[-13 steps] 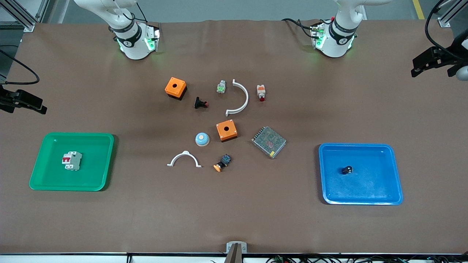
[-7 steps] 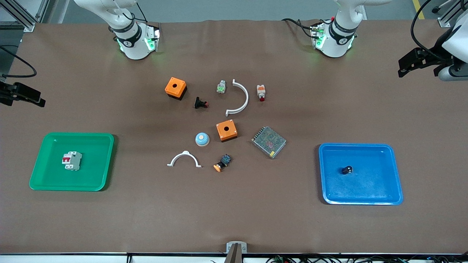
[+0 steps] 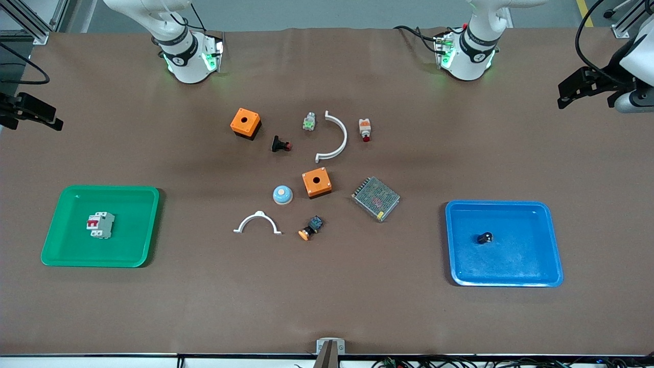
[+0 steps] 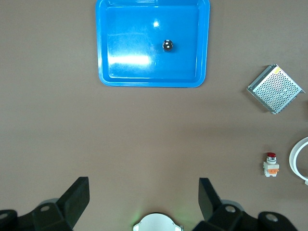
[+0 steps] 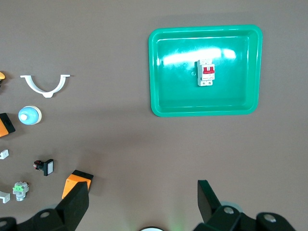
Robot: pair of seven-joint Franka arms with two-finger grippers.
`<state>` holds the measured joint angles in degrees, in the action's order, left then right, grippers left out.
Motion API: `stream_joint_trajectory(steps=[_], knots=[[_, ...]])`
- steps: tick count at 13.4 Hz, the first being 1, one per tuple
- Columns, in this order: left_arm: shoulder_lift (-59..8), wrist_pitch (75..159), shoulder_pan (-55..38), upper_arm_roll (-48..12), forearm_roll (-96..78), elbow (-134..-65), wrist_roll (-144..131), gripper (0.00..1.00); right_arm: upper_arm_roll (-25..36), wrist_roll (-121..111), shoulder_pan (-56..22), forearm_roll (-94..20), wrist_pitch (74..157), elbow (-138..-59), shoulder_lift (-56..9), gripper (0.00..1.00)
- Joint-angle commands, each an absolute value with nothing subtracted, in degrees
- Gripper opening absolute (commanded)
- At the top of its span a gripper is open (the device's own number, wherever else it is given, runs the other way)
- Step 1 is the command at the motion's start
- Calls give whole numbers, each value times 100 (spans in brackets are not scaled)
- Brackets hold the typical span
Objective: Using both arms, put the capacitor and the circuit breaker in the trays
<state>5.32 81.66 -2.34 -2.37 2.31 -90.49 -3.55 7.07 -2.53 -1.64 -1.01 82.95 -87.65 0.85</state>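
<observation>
Blue tray [image 3: 541,255] holds the capacitor [image 3: 485,237]; green tray [image 3: 61,204] holds the circuit breaker [image 3: 100,225].
Left hand [image 4: 143,201] and right hand [image 5: 142,202] hang with fingers apart, well clear of both trays.

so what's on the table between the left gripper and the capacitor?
Left gripper, open, is up over bare brown mat at its own end of the table. In the left wrist view only that mat and the blue tray's rim lie before the capacitor.

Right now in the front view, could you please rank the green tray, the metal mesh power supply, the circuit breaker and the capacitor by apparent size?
Largest to smallest:
1. green tray
2. metal mesh power supply
3. circuit breaker, lying in the green tray
4. capacitor, lying in the blue tray

All rest at table height, so the ranking is unlikely to be skewed by nearness.
</observation>
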Motion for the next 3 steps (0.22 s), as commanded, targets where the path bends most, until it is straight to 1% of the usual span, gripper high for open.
stream_joint_trajectory(steps=[1, 3], knots=[[563, 8200, -272, -237, 141, -9035, -360, 100, 642, -290, -114, -70, 8367, -8956, 264, 100], [562, 8191, -272, -246, 132, -9035, -378, 100, 642, -290, -132, -70, 8385, -8956, 272, 100]])
